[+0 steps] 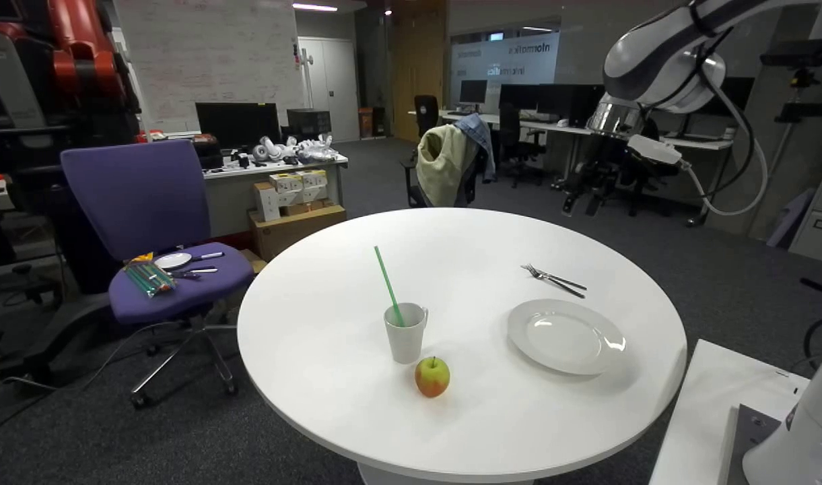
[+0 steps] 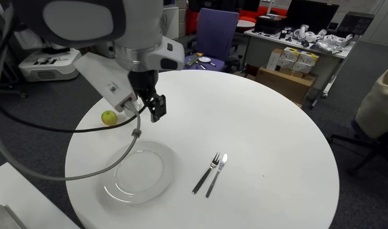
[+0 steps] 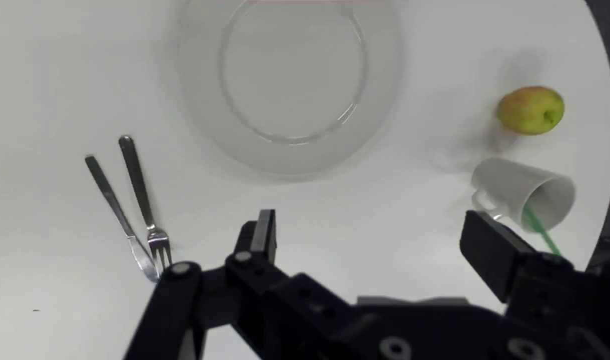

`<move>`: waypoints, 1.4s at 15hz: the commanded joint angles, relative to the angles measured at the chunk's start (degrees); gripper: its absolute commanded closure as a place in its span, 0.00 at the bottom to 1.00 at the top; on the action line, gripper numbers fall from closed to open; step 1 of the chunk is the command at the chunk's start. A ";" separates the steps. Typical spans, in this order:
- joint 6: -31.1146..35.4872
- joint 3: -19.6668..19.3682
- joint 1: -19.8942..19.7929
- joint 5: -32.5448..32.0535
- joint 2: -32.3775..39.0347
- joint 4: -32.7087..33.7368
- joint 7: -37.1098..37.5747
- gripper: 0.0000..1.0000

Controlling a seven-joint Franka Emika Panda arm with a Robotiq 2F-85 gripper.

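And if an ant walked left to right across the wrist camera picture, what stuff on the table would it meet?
Knife, fork, plate, apple. I skipped the mug: it's just below the apple there, so its turn is unclear.

So the arm [image 1: 623, 57] I'm driving is white, dark grey trim [image 2: 120, 19], shiny metal collar [image 2: 136, 58], white box [image 2: 106, 81] with a grey cable [image 2: 66, 178] plugged in, plus a black cable [image 2: 70, 130]. My tool [image 3: 369, 235] is mostly black with round pale screw heads [image 3: 243, 256].
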 commanded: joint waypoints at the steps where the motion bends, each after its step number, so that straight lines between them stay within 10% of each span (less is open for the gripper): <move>1: 3.54 0.74 -1.64 5.16 11.32 7.29 2.59 0.00; 14: 2.34 3.23 -5.34 3.72 15.00 9.06 2.94 0.00; 21: 12.06 6.04 -6.11 9.29 24.17 14.32 8.31 0.00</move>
